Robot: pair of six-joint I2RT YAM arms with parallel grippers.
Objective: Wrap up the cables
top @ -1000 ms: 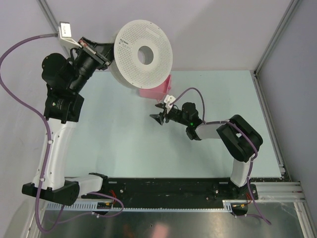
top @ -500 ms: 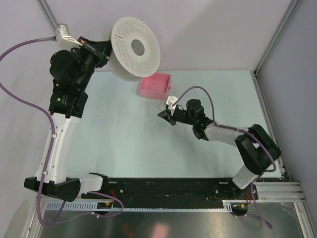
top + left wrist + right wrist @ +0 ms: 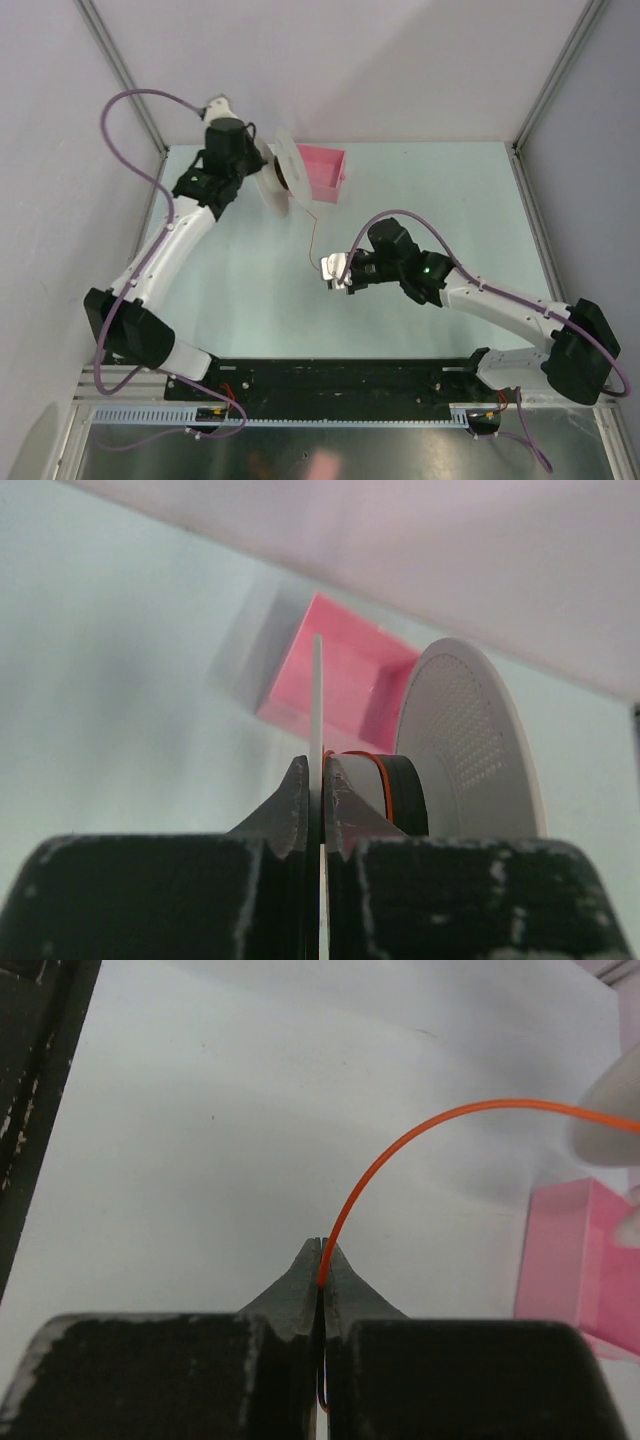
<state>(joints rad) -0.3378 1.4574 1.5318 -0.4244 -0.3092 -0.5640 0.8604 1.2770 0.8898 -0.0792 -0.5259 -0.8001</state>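
Cable (image 3: 480, 1106) runs from right claw (image 3: 320, 1247), pinching it, to spool (image 3: 470, 740) clamped by left claw (image 3: 318, 767), beside pink bin (image 3: 335, 190).

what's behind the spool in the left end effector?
The pink bin. Its far walls and some of its floor show, with nothing visible inside; the spool, wound with orange wire, covers the rest, so contents there are unknown.

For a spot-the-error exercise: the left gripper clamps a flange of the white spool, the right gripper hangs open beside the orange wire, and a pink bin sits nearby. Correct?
Not quite. The right gripper is shut on the orange wire, as the right wrist view shows. The left gripper does clamp the white spool, pink bin nearby.
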